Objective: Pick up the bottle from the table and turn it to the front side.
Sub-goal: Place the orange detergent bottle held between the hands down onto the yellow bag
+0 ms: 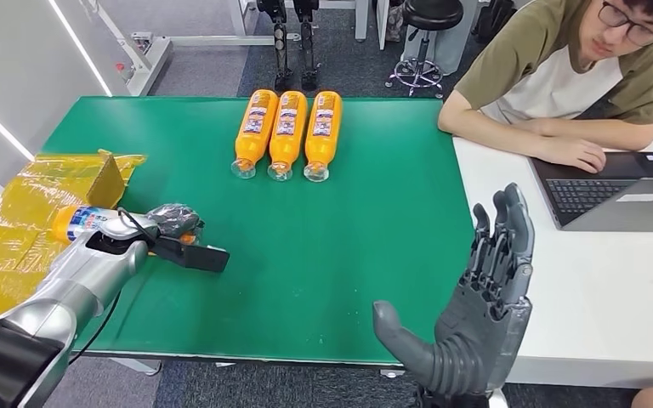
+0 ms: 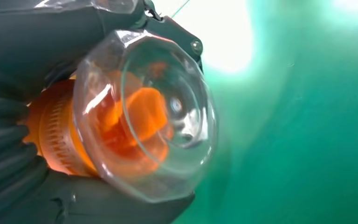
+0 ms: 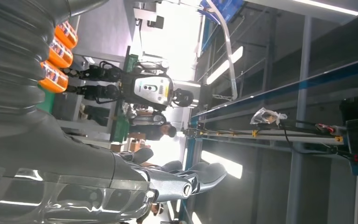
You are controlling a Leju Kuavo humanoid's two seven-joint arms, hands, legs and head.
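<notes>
My left hand grips an orange bottle lying on its side at the left of the green table, its blue-and-white label showing behind the wrist. In the left wrist view the bottle's clear cap and orange neck sit between the dark fingers of my left hand, just above the green surface. My right hand is raised near the table's front edge, open, fingers straight up, holding nothing. In the right wrist view the right hand points out into the room.
Three orange bottles lie side by side at the table's far middle, caps toward me. Yellow plastic-wrapped packaging sits at the left edge. A person leans on the white desk at the right with a laptop.
</notes>
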